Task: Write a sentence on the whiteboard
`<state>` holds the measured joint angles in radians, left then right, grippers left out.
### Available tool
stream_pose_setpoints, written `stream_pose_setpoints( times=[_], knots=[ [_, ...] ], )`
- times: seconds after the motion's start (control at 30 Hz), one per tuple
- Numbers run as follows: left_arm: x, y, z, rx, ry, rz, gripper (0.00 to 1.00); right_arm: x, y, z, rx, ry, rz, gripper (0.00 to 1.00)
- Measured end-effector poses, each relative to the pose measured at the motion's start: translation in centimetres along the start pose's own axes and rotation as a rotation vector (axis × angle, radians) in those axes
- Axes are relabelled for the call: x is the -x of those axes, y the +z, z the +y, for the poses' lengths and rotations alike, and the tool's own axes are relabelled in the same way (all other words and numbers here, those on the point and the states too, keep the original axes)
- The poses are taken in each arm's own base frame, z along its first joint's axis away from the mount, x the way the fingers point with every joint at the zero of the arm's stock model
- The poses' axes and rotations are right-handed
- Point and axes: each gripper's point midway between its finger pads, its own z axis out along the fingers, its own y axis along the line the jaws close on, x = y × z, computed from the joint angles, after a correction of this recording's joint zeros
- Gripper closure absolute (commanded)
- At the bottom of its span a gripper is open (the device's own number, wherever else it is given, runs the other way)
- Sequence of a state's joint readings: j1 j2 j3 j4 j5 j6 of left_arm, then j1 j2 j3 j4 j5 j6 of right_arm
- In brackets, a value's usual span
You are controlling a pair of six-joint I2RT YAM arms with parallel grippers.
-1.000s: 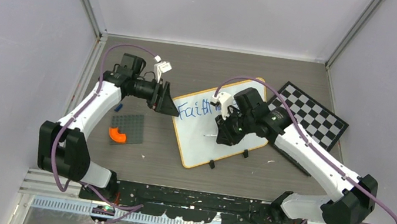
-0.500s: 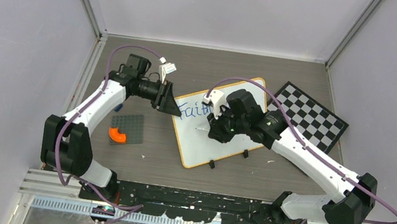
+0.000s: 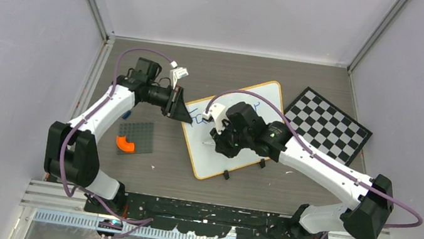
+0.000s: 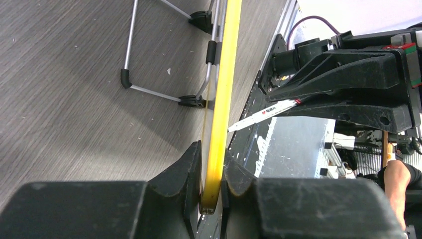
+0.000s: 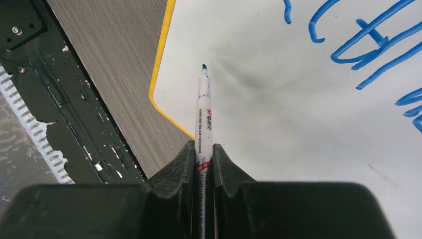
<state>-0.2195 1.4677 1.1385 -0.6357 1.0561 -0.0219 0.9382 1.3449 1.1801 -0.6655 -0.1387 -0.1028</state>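
The whiteboard point(image 3: 211, 160), white with a yellow frame, lies tilted at the table's middle with blue writing point(image 5: 363, 45) near its top. My left gripper point(image 3: 183, 114) is at the board's left corner. In the left wrist view its jaws point(image 4: 213, 169) are shut on the yellow frame point(image 4: 226, 74). My right gripper point(image 3: 219, 141) hovers over the board's left half, shut on a white marker point(image 5: 204, 114). The marker's blue tip points at bare board point(image 5: 298, 124) near the lower-left edge; I cannot tell whether it touches.
A black-and-white checkered board point(image 3: 329, 124) lies right of the whiteboard. A grey baseplate point(image 3: 136, 137) with an orange piece point(image 3: 126, 143) sits at the left. Wire stand legs point(image 4: 149, 89) show under the whiteboard. The black base rail point(image 3: 208, 214) runs along the near edge.
My left gripper has closed onto the whiteboard's left corner. My right arm has carried the marker left, from the written word toward the board's left half.
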Motion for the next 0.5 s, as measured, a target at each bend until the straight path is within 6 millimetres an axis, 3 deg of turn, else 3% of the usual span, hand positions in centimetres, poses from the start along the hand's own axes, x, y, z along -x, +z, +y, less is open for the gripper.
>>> stream_pose_setpoints(
  times=[0.33,0.5],
  knots=[
    [0.0,0.0,0.1,-0.001,0.032,-0.001,1.0,0.4,0.2,-0.5,-0.033,-0.005,-0.015,1.0],
    [0.0,0.1,0.0,-0.004,0.037,0.002,1.0,0.8,0.2,-1.0,-0.061,-0.006,-0.028,1.0]
  ],
)
